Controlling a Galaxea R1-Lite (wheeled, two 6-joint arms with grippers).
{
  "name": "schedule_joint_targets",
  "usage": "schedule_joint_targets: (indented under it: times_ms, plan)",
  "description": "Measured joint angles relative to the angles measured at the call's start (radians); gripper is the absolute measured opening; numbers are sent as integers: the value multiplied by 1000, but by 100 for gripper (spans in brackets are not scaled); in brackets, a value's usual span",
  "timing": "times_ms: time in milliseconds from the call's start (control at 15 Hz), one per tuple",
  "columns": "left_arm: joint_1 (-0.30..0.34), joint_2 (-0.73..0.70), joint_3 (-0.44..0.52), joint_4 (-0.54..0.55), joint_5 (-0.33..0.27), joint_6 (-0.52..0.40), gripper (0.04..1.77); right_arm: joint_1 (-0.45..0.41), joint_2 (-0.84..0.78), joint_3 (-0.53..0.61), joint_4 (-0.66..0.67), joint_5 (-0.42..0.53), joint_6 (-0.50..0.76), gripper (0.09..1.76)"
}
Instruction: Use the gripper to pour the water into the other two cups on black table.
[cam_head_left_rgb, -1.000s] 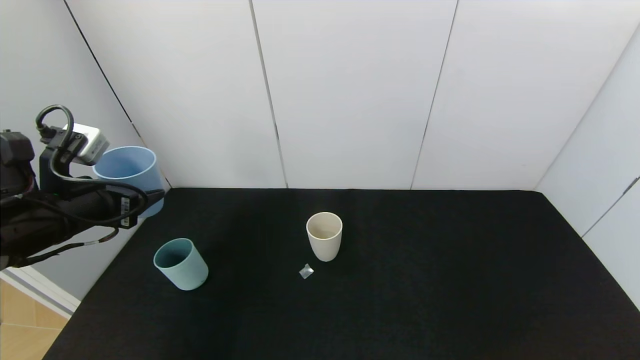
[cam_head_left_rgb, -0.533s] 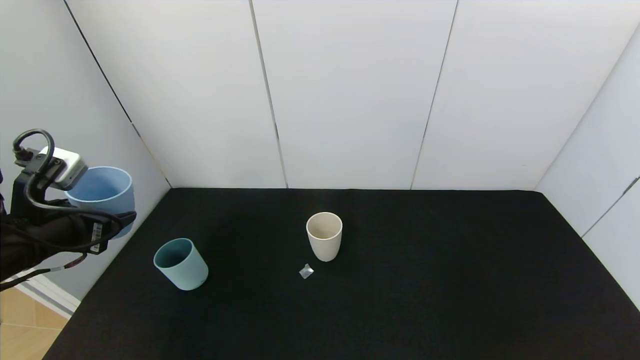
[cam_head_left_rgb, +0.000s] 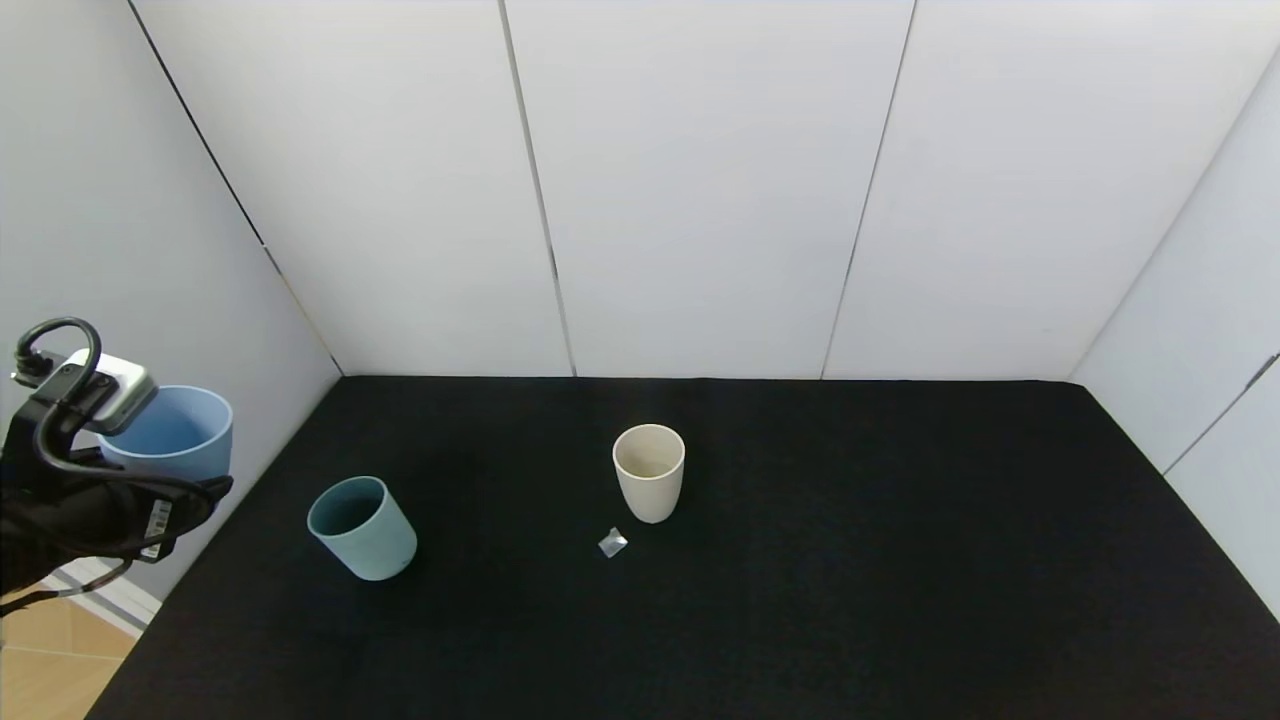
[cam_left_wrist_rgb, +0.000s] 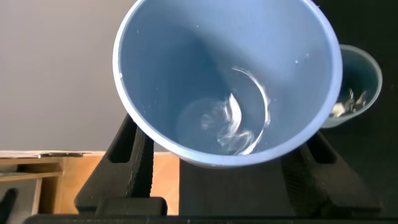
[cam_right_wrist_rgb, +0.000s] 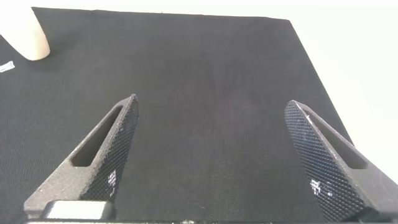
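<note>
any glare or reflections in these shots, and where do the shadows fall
Left wrist view: bright curved glints on the water inside the light blue cup held by the left gripper. Head view: even light, only faint shadows on the black table beside the teal cup and cream cup. Right wrist view: small glints on the gripper fingers and washed-out white walls; right gripper open.

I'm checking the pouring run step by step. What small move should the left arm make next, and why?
Probably lower the light blue cup and carry it back over the black table to set it down. The left gripper holds it off the table's left edge, only a thin film of water remains, and the teal cup already glistens inside.
</note>
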Motion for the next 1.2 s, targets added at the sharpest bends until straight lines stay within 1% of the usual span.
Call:
schedule_joint_targets:
  times_ms: [267, 467, 800, 1067, 1200]
  plan:
    - [-4, 21, 16, -11, -1, 56, 118, 0, 0, 0, 0, 0, 0, 171]
    - [-7, 43, 20, -13, 0, 115, 118, 0, 0, 0, 0, 0, 0, 171]
    - [-12, 53, 21, -8, 3, 224, 118, 0, 0, 0, 0, 0, 0, 171]
    - [-14, 56, 22, -1, 13, 343, 118, 0, 0, 0, 0, 0, 0, 171]
    - [-19, 59, 23, 1, 19, 383, 118, 0, 0, 0, 0, 0, 0, 171]
